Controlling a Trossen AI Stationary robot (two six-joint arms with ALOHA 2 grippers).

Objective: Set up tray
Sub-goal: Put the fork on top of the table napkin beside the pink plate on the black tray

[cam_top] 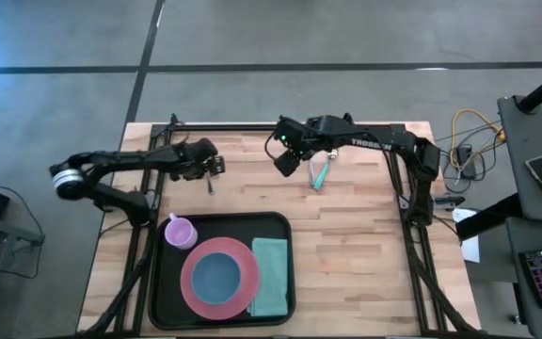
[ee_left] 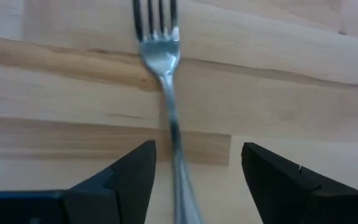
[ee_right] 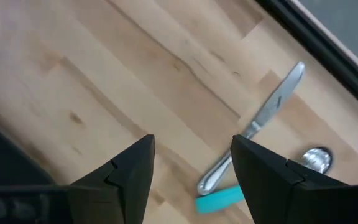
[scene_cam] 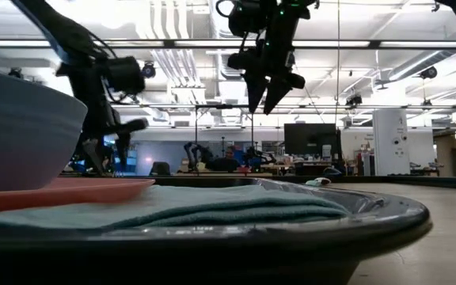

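Observation:
The black tray lies at the table's near edge. It holds a pink plate with a blue bowl, a purple cup and a folded teal napkin. A metal fork lies flat on the wood. My left gripper is open just above it, one finger on each side of the handle, touching nothing. My right gripper is open and raised above the table's far middle. Beside it lie a knife, a teal-handled piece and a spoon bowl.
The cutlery by my right gripper lies close together near the far edge. Bare wood stretches right of the tray. Black frame rails run along both sides of the table. Cables and a desk stand off to the right.

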